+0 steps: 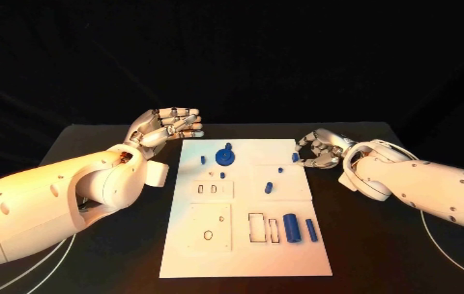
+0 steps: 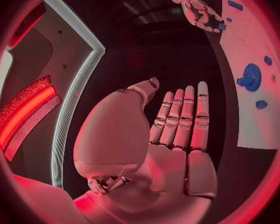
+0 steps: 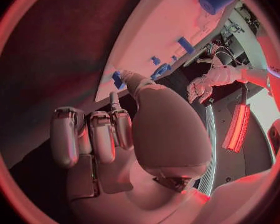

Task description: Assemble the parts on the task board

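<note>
A flat white task board (image 1: 247,254), a smooth rectangular plate with cut-out slots and a round hole, lies in the middle of the matte black desk (image 1: 387,254), its long sides running from the near edge toward the far edge. Small blue plastic parts sit on it: a toothed blue gear (image 1: 226,155) with a raised hub near the board's far end, a short blue peg (image 1: 269,187) standing toward the middle, a stout blue cylinder (image 1: 291,229) and a slimmer blue bar (image 1: 311,230) lying side by side near the board's right edge, close to the near end. The right hand (image 1: 319,150), jointed silver metal on a glossy white arm, hovers at the board's far right edge with its fingers curled in; its thumb and a fingertip meet at a small blue piece (image 1: 295,157) there, and in the right wrist view that small blue piece (image 3: 117,79) sits right at the tip of the thumb, so it appears to be pinched. The left hand (image 1: 166,126) is raised off the desk just beyond the board's far left corner, well apart from the gear, its fingers straight and close together, palm bare, holding nothing.
</note>
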